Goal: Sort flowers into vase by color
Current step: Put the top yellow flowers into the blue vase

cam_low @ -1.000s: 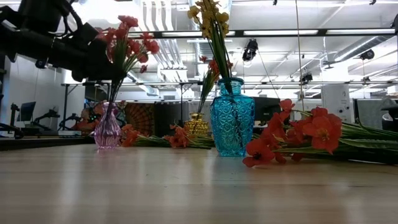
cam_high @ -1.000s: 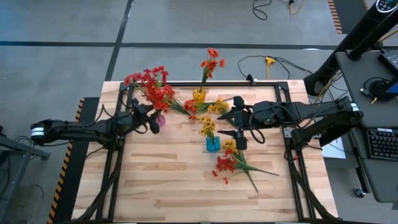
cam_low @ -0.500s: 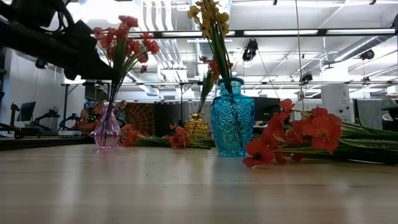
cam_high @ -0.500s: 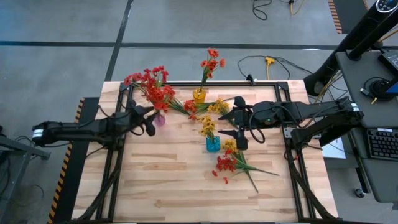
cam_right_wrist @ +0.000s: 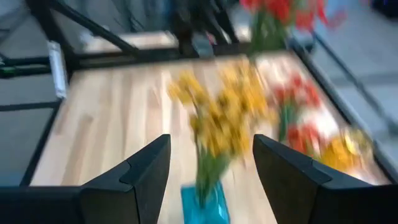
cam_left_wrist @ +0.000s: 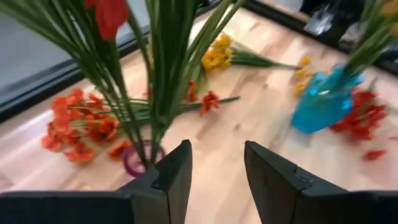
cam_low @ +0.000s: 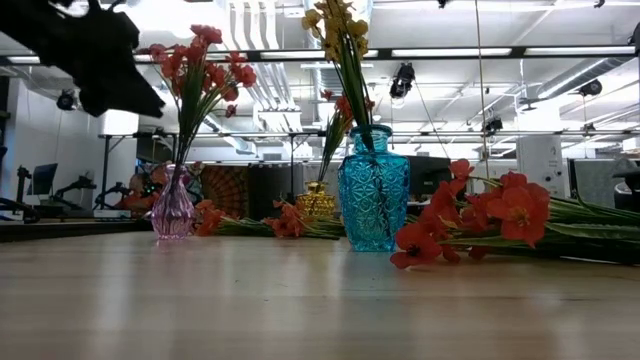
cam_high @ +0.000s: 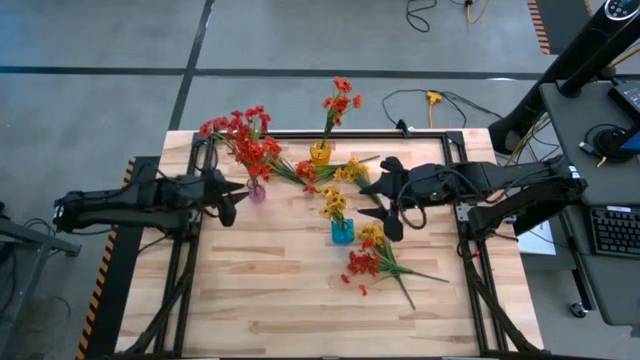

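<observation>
1. Reaching level over the bench (cam_high: 280, 290), the right arm hangs its empty, open hand (cam_high: 388, 198) just beside the blue vase (cam_high: 342, 232) of yellow flowers (cam_high: 334, 203).
2. The left hand (cam_high: 228, 197), also open and empty, hovers just beside the pink vase (cam_high: 257, 192) of red flowers (cam_high: 245, 135).
3. Loose flowers (cam_high: 365, 262) lie near the blue vase.

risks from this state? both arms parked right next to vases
1. The left gripper, open and empty, sits beside the narrow pink vase of tall red flowers; a sideways brush could tip it.
2. The right gripper, open, hangs beside the blue vase; descending could snag its yellow flowers.
3. Loose red and yellow sprigs lie tangled; one grasp may lift mixed colors.
</observation>
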